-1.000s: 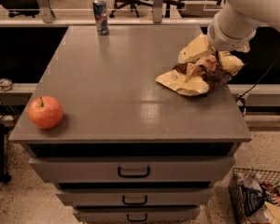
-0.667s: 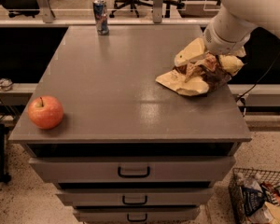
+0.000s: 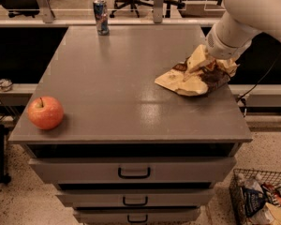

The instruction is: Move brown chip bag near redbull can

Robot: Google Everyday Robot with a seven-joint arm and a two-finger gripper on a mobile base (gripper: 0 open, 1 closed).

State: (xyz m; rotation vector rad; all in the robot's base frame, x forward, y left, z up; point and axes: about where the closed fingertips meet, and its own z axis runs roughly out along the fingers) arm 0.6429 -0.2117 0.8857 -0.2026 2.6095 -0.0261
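At the right edge of the grey desk, the robot's hand is buried in the crumpled brown-and-tan chip bag, its grip hidden from me, so it wants a sure hold before swinging far-left, stopping just short of the slim blue-and-silver drink can.

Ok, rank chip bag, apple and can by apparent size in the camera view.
1. Crinkly brown-and-tan chip bag, the hand at its top edge.
2. Round red apple, nearest the camera.
3. Slim blue-and-silver drink can, farthest back, so rank unsure.
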